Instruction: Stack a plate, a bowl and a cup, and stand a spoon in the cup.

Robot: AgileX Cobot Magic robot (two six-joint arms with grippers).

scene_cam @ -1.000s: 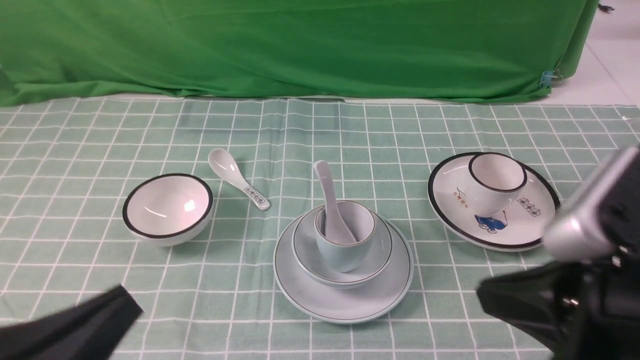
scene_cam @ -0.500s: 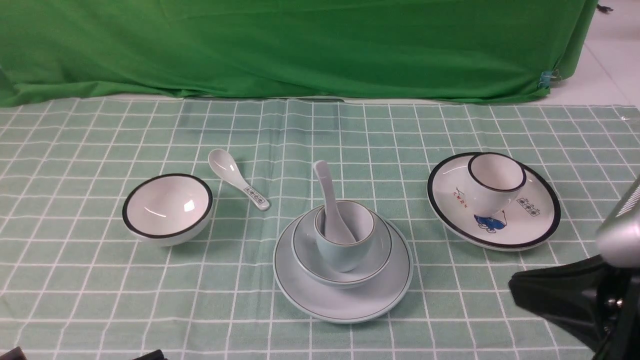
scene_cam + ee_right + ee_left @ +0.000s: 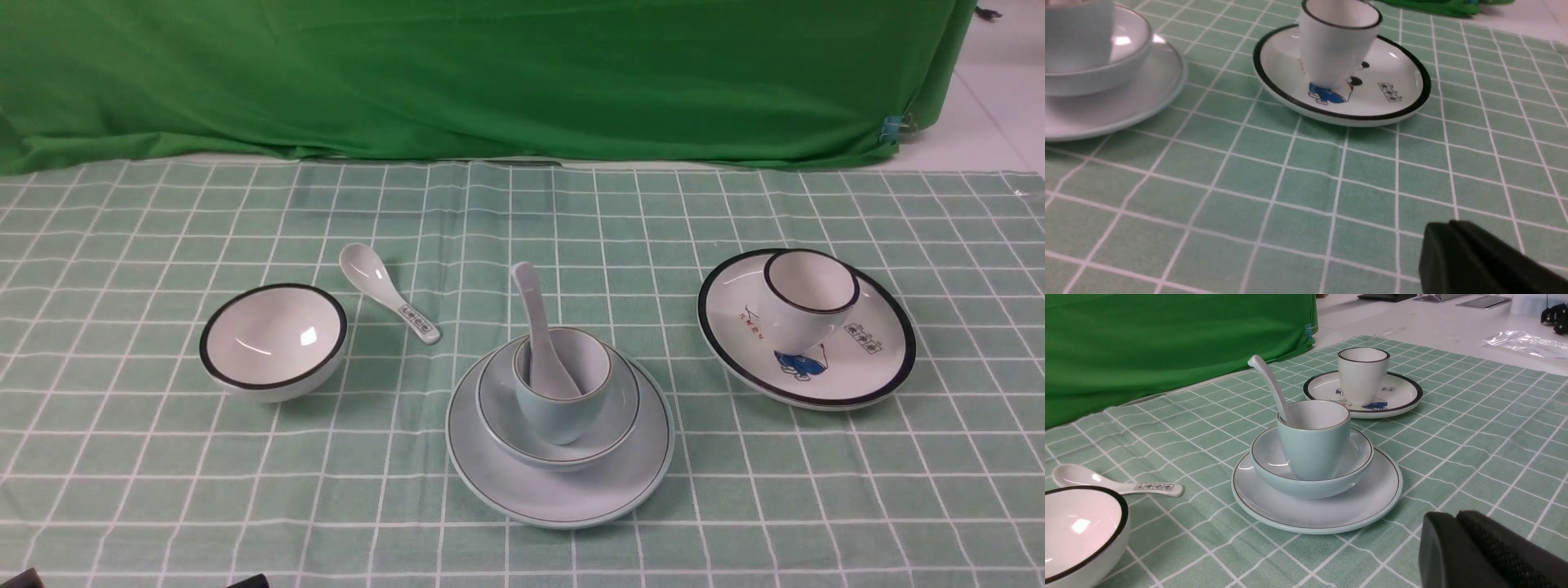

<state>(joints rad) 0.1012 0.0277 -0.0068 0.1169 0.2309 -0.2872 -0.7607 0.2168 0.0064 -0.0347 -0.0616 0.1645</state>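
Note:
The pale blue-grey plate (image 3: 563,494) lies near the middle front of the checked cloth. On it sits the bowl (image 3: 498,404), and in the bowl stands the cup (image 3: 555,416). The plain white spoon (image 3: 535,314) stands in the cup, handle leaning up and back. The left wrist view shows the same stack: plate (image 3: 1367,504), bowl (image 3: 1267,457), cup (image 3: 1312,453), spoon (image 3: 1269,380). My left gripper (image 3: 1453,516) is shut and empty, low over the cloth, apart from the plate. My right gripper (image 3: 1447,226) is shut and empty too, on the stack's right.
A white bowl with a black rim (image 3: 273,339) stands at the left, with a printed-handle spoon (image 3: 390,300) lying beside it. At the right, a white cup (image 3: 804,302) stands on a black-rimmed plate with a blue drawing (image 3: 865,371). A green curtain hangs behind.
Both arms have pulled back out of the front view, the right one off to the lower right, the left one off the bottom edge. The stack has not moved.

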